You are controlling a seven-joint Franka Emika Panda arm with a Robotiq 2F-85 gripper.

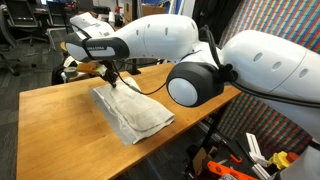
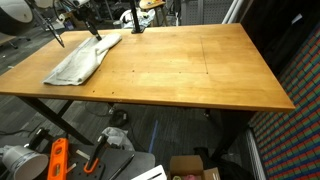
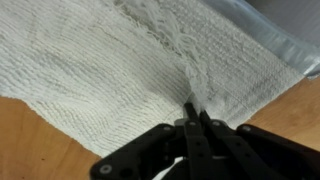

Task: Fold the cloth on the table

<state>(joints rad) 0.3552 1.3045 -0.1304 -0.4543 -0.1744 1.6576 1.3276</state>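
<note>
Grip looks good: black Robotiq gripper (image 3: 190, 110) jaws pinched together on an edge of the thin white wrinkly fabric cloth (image 3: 100, 60), lying at one corner of the light-brown wood-grain table (image 2: 190, 70). I should lift low and carry the edge straight across. Can't tell how many layers I've caught; the gripper itself hides the pinch.

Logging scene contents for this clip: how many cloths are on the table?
1. The white cloth lies near a corner of the wooden table, with the gripper shut on a pucker of it in the wrist view. Another could hide under it, but none shows.
</note>
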